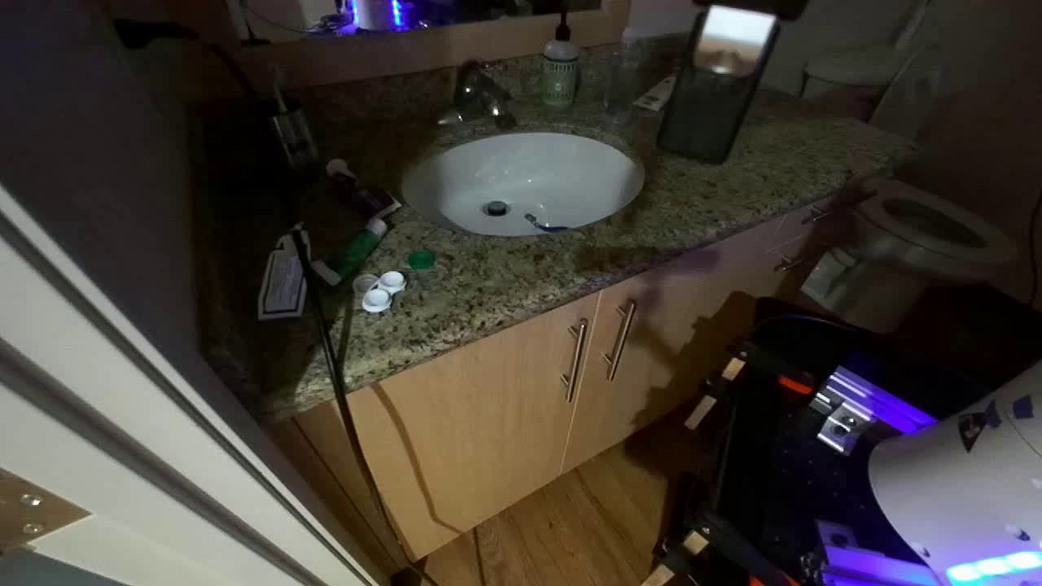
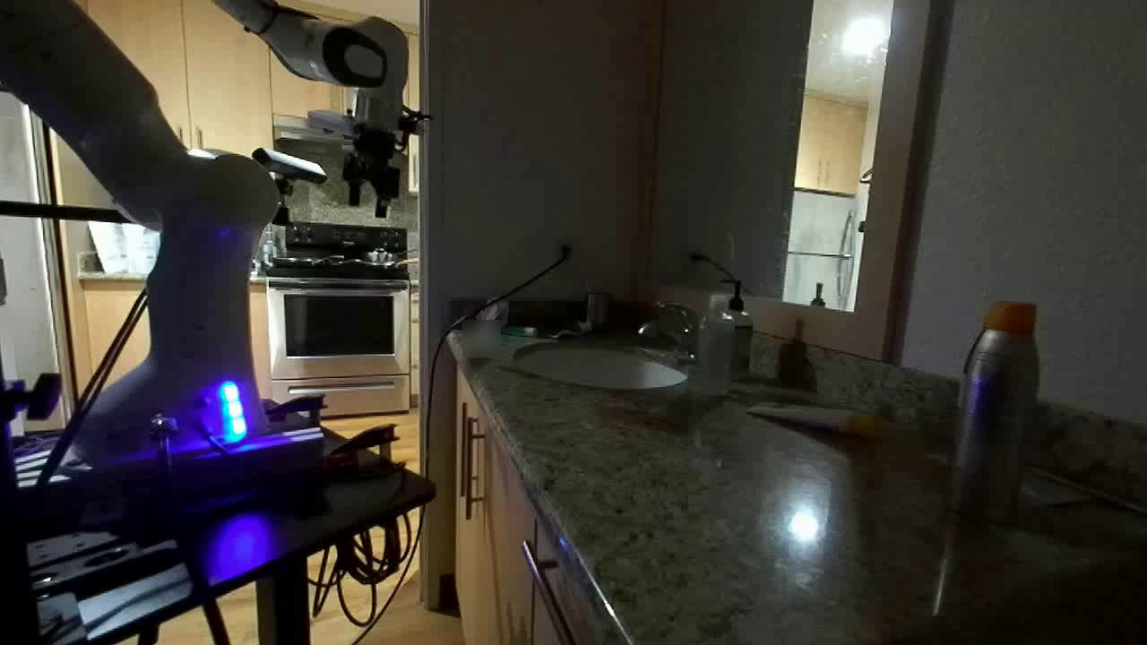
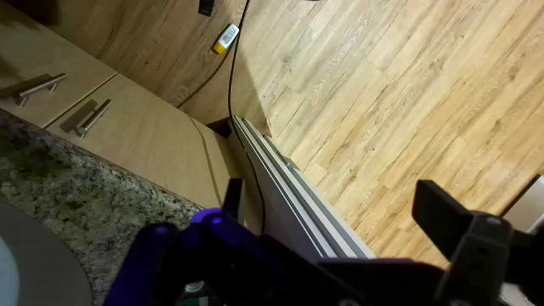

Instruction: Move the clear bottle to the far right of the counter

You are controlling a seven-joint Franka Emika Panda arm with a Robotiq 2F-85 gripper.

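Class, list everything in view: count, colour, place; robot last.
Counter: 1, brownish, below mirror
Sink: 1, white, in counter
Faucet: 1, silver, behind sink
Pump bottle: 1, pale, behind sink
Clear bottle: 1, clear, beside pump bottle
Flat tube: 1, white, on counter
Green tube: 1, green, on counter
Spray can: 1, silver, on counter
Lens case: 1, white, on counter
Toothbrush, apparently: 1, blue, in sink
Cabinet: 1, tan, below counter
Toilet: 1, white, beyond counter
Stove: 1, silver-black, background
Others: some too dim
Arm: 1, white, beside counter
Gripper: 1, black, above floor, open
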